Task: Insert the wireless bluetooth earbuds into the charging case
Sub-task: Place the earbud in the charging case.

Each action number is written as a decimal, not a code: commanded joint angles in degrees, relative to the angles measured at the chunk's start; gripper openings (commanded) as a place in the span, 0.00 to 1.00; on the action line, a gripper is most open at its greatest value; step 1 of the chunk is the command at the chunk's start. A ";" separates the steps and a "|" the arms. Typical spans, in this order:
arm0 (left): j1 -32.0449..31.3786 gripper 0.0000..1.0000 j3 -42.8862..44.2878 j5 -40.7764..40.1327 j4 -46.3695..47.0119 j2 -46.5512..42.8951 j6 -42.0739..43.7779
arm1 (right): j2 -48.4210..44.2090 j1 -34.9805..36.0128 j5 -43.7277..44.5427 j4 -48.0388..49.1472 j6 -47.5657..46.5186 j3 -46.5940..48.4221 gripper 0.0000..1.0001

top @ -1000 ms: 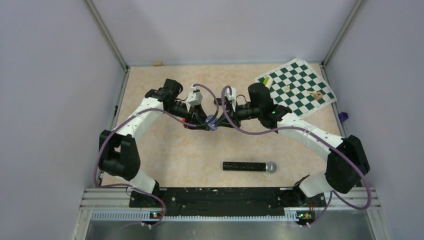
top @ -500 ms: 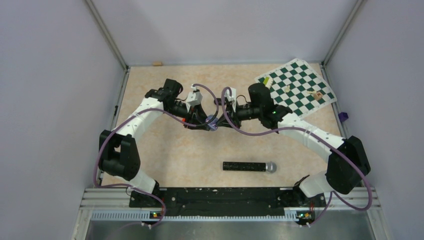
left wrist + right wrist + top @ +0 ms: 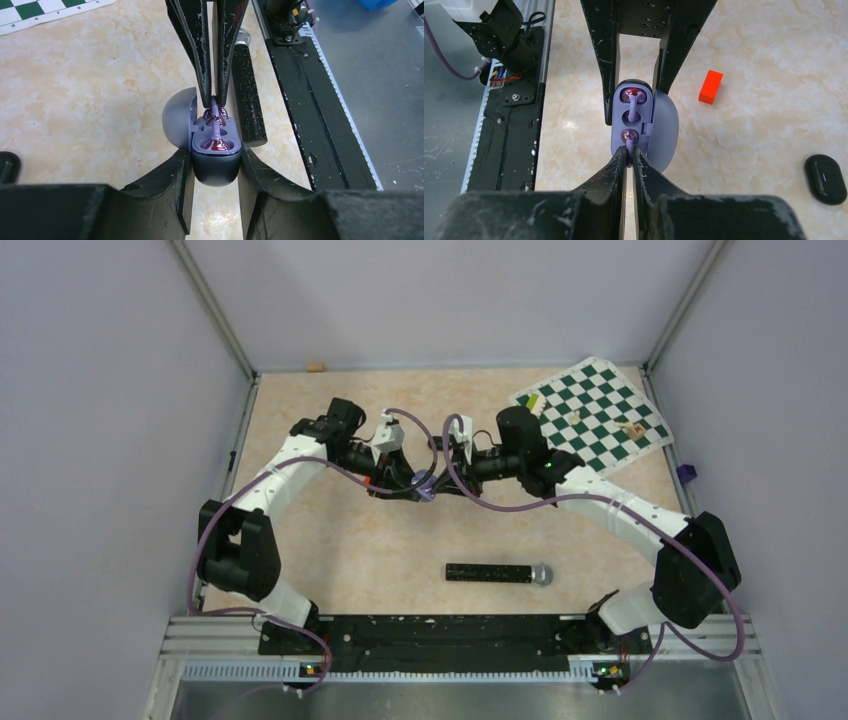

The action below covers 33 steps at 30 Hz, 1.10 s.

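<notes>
- Right gripper (image 3: 629,152), nearly closed, pinches one earbud (image 3: 628,136) by its stem (other earbud (image 3: 634,94) already seated).
- Left gripper (image 3: 215,165) clamps the open charging case (image 3: 216,174) directly under that earbud, long axis along the stem.

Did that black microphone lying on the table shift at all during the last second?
No. The microphone stays put, with the same gap from the black base rail and the same angle to it in the overhead view.
</notes>
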 commanded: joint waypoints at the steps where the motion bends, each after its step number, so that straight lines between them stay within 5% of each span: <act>1: 0.14 0.00 1.57 5.22 -1.29 -2.94 1.95 | -0.66 1.03 -0.03 -0.61 -0.68 2.23 0.07; 33: 0.13 0.00 1.94 6.16 -4.17 -3.27 5.45 | -1.83 1.00 1.21 -1.07 -2.00 2.04 0.10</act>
